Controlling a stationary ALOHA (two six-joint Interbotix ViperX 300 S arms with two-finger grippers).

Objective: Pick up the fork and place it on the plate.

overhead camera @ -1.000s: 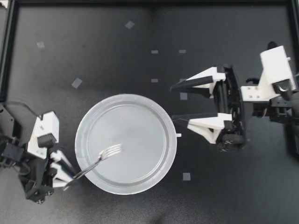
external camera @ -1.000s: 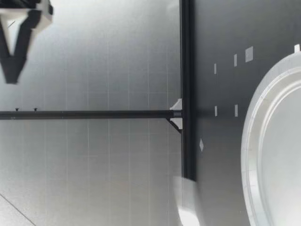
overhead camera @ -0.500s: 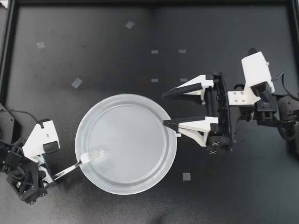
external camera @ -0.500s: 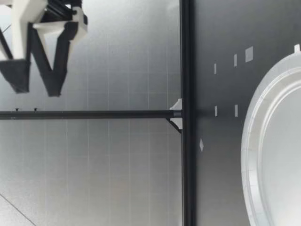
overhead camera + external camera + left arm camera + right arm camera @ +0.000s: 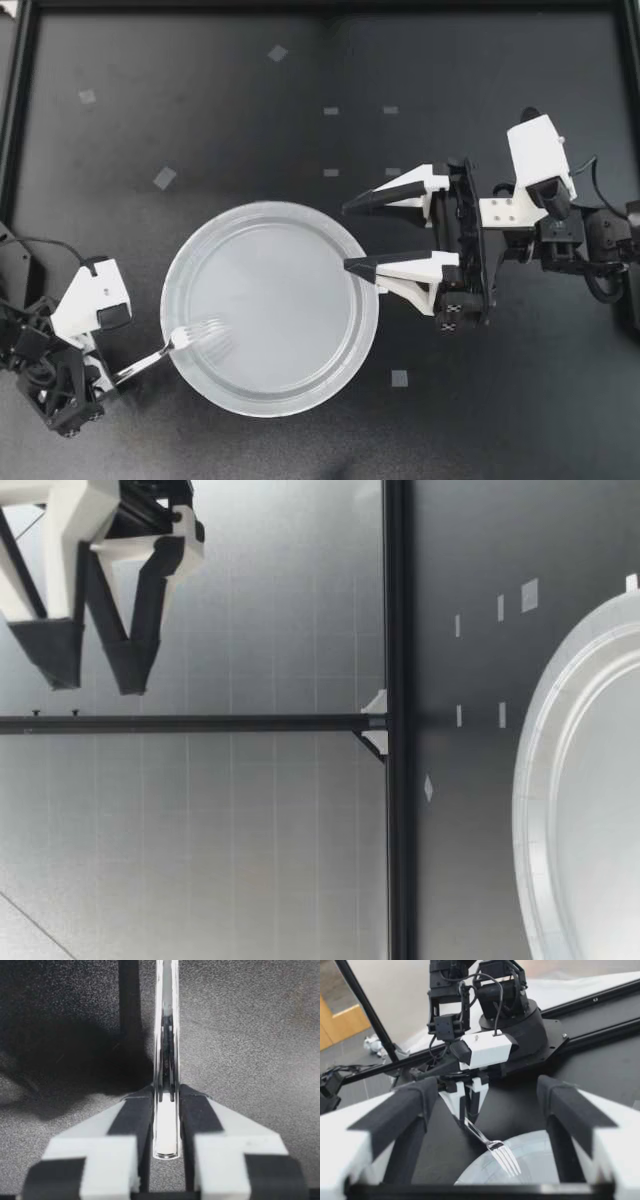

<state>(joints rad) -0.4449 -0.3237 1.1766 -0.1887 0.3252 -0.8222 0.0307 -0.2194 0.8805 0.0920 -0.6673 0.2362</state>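
Well, the robot's left gripper (image 5: 110,377) sits at the near-left corner of the dark table (image 5: 200,120), clenched on the handle of the fork (image 5: 186,340). The left wrist view shows it plainly: the shiny handle runs straight out between the two black finger pads (image 5: 134,1119), which press on it from both sides, with the handle's rounded end tucked back between them. From the gripper the fork slants out over the rim of the clear plate (image 5: 290,290), its tines above the plate's left inner edge (the right wrist view shows the tines angled downward toward the plate). I cannot tell whether they touch it.

The right gripper (image 5: 346,237) comes in from the other side with its fingers spread wide and nothing between them. One fingertip is over the plate's right rim; the other is over bare table just beyond the plate.

In the low view a gripper (image 5: 95,675) hangs well above the table, its fingers apart and pointing level; only the plate's rim shows there, and the fork is out of sight. Small pale tape squares (image 5: 164,178) dot the table away from the plate.
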